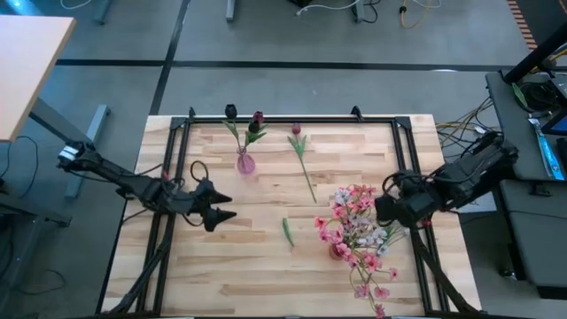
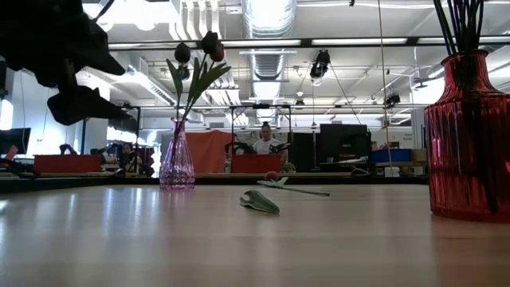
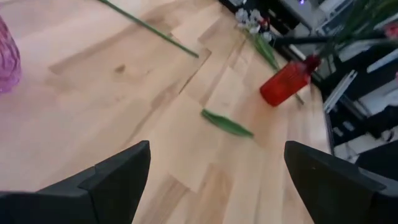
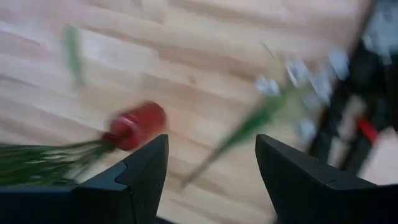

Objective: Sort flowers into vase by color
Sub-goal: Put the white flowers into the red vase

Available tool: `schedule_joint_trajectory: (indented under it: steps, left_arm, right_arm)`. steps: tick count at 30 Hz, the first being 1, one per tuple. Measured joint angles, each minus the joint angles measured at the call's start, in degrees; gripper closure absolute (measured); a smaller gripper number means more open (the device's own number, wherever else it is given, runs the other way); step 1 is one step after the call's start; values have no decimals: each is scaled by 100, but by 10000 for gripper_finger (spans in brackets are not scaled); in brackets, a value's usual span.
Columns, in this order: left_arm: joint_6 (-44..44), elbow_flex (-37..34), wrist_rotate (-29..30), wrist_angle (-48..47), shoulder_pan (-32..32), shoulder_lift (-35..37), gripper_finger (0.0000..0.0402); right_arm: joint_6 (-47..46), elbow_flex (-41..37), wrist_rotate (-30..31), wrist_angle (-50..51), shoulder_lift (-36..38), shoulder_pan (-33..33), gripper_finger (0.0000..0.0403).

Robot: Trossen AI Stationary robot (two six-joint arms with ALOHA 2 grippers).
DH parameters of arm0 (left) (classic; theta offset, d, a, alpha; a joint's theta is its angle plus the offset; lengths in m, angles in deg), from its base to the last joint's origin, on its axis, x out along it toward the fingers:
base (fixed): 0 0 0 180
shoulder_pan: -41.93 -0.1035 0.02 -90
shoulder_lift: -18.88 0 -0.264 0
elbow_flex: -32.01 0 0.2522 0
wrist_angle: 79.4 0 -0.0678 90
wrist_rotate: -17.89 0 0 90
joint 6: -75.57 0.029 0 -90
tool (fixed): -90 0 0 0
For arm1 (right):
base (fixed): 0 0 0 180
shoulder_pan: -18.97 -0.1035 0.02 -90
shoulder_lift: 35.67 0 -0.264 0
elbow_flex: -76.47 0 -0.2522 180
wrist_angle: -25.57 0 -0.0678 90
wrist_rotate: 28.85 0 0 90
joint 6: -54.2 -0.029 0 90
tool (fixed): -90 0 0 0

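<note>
A wooden table [image 1: 266, 275] seen from above. The left gripper [image 1: 223, 205] hovers with fingers spread, holding nothing, near a pink vase [image 1: 245, 162] with three dark tulips [image 1: 257, 118]. Another tulip [image 1: 302, 152] lies flat mid-table, a loose leaf [image 1: 288, 231] nearby. The right gripper [image 1: 381, 209], fingers apart and empty, sits beside pink sprays [image 1: 359, 221] standing in a red vase [image 1: 337, 251].

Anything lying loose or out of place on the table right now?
Yes: one maroon tulip lies flat on the wood right of the pink vase, not in any vase. A loose green leaf lies mid-table. Both vases stand upright.
</note>
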Motion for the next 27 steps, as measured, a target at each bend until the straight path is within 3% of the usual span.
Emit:
schedule_joint_trajectory:
  steps: [5, 9, 12, 27]
  left_arm:
    - [-31, 0, 58, 5, 276, -204, 49]
    - [27, 0, 54, -28, 349, -244, 49]
    - [163, 0, 12, -145, 396, -213, 49]
    - [511, 0, 65, -174, 402, -124, 49]
  right_arm:
    - [-708, -617, -1153, -265, -161, -92, 171]
    - [-1053, -1209, -1545, -1026, -222, -190, 171]
    - [-1283, -1662, -1663, -1641, -201, -236, 171]
    - [-1538, -3510, -1694, -2898, -128, -282, 199]
